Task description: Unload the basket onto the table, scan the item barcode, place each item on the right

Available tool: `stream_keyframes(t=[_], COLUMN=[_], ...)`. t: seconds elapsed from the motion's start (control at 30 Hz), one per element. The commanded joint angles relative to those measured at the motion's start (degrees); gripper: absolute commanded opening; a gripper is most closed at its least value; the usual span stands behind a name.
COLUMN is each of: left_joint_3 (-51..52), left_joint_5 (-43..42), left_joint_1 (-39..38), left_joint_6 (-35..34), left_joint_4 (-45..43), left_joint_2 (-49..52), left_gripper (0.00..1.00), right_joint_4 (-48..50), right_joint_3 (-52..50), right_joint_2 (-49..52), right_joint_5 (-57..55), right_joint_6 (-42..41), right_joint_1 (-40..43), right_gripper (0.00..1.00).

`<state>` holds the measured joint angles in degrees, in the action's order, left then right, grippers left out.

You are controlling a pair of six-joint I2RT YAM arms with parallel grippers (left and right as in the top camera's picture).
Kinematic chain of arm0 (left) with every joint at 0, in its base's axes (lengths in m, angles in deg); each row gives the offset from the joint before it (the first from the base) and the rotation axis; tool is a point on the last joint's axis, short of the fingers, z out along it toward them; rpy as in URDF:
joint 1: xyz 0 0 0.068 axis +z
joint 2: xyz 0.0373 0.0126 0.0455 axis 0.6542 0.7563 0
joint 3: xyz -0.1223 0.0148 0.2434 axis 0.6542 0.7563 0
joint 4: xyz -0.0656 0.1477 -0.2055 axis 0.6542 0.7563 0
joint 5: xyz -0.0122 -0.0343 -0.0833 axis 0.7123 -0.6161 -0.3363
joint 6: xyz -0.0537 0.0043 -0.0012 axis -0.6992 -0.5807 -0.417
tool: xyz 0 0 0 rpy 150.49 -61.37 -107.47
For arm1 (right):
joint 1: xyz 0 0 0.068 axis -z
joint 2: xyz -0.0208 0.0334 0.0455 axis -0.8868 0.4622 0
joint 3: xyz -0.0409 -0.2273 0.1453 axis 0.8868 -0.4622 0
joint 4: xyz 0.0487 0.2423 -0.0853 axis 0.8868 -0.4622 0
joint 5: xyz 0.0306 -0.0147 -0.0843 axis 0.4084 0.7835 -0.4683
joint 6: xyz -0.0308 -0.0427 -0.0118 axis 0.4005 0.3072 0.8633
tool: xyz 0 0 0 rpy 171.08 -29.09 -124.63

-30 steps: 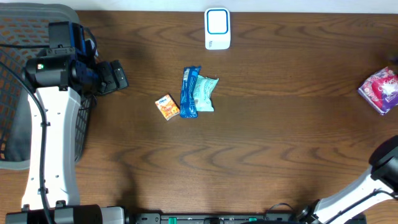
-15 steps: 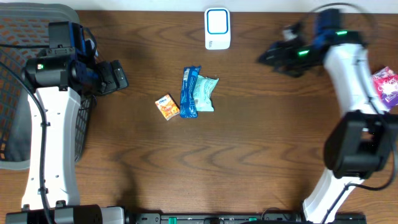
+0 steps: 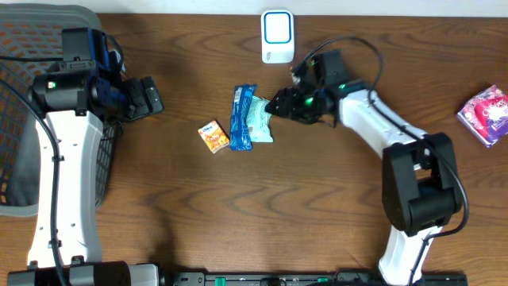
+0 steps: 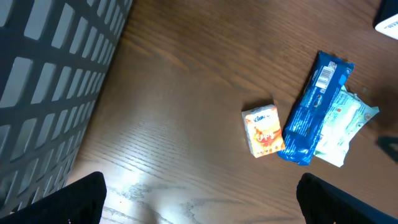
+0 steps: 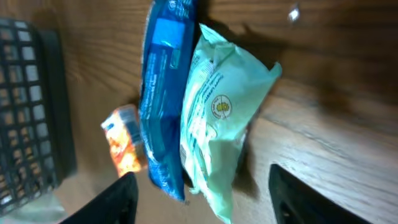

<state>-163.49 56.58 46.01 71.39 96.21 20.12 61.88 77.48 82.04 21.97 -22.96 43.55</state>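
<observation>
Three items lie together mid-table: a blue packet [image 3: 241, 117], a pale green packet [image 3: 260, 121] against its right side, and a small orange box [image 3: 213, 136] to the left. The white scanner [image 3: 277, 36] stands at the far edge. My right gripper [image 3: 278, 106] hovers at the green packet's right end. In the right wrist view it [image 5: 208, 205] is open, its fingers standing on either side of the near ends of the green packet [image 5: 221, 118] and blue packet [image 5: 163, 87], not gripping them. My left gripper [image 4: 199, 205] is open over bare wood, well left of the orange box [image 4: 263, 129].
A dark mesh basket [image 3: 24, 119] sits at the left edge beside the left arm. A pink and purple packet [image 3: 486, 115] lies at the far right. The right arm stretches across the table from the bottom right.
The right arm has swung in from the right side and come down to the green packet. The left arm and the items have not moved.
</observation>
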Motion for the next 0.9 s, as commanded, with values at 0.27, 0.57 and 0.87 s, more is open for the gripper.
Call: stream_keyframes(t=[0.27, 0.57, 0.87], left_joint_3=[-0.11, -0.09, -0.11], left_joint_5=[0.55, 0.55, 0.55], left_joint_1=[0.15, 0.15, 0.15], left_joint_6=[0.33, 0.31, 0.31], left_joint_4=[0.15, 0.15, 0.15], left_joint_2=[-0.04, -0.04, -0.04], left_gripper=[0.98, 0.98, 0.98], right_joint_4=[6.38, 14.67, 11.78], right_joint_3=[-5.22, -6.78, -6.16], right_joint_2=[0.11, 3.91, 2.86], right_joint_5=[-13.55, -12.83, -13.25], right_joint_6=[-9.05, -10.12, -9.73], right_joint_1=[-6.67, -7.1, -6.23], right_gripper=[0.66, 0.59, 0.01])
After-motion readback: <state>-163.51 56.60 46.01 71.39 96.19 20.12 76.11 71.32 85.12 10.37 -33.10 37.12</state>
